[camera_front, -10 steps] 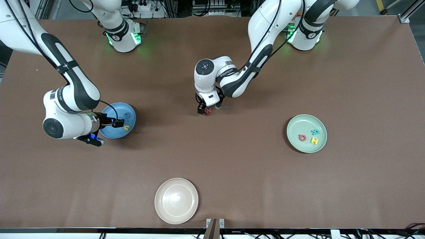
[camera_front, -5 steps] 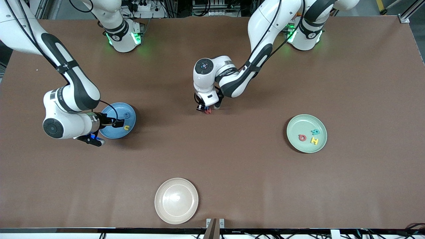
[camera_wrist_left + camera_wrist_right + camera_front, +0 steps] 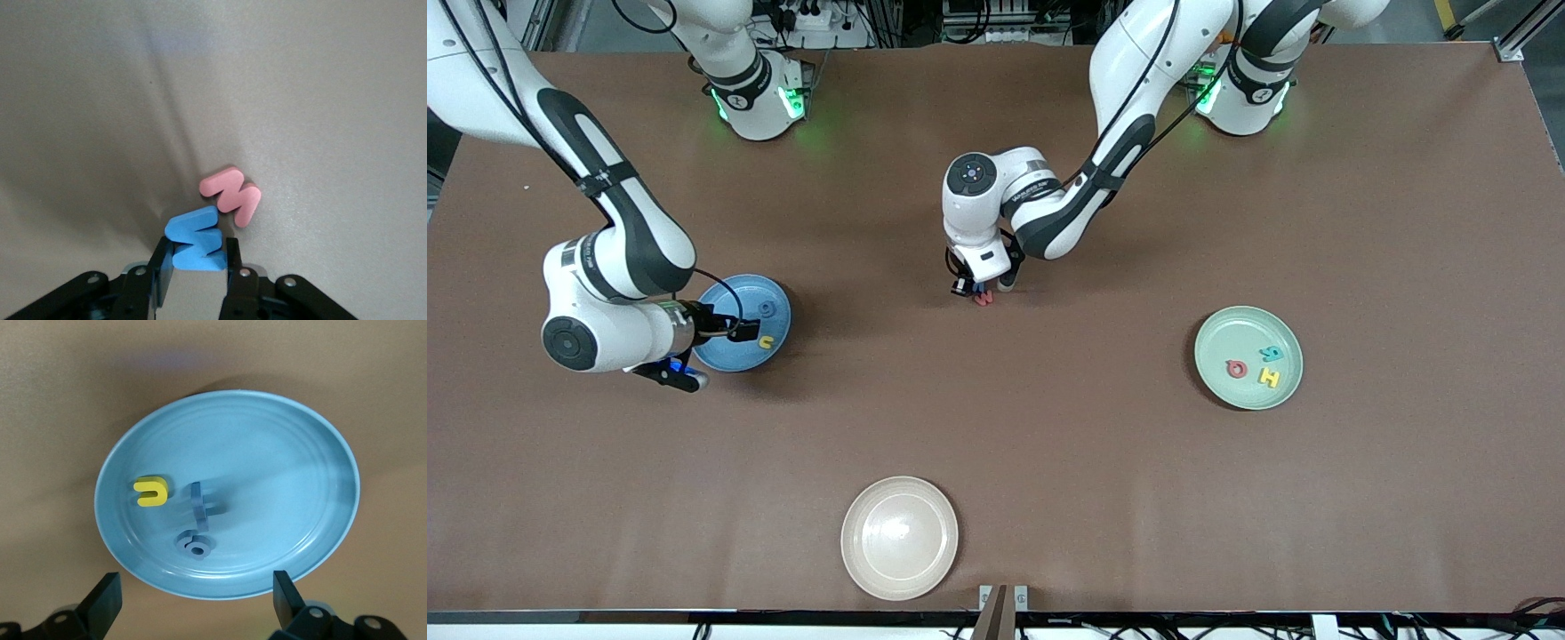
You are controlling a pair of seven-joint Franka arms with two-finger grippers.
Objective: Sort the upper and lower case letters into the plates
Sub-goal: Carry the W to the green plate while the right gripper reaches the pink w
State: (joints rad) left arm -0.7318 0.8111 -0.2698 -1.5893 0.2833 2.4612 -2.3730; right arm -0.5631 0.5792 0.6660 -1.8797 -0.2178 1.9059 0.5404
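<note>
Left tool pinches the blue letter, right beside the red letter for sorting; right tool waits wide over the light blue plate.

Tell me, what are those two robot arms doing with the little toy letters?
They are sorting letters into plates. The left hand is shut on a blue letter at the middle of the table, with a red letter lying right beside it. The right hand waits open over the light blue plate, which holds a yellow letter and two dark ones. The mint green plate already holds three letters. The cream plate holds none.
</note>
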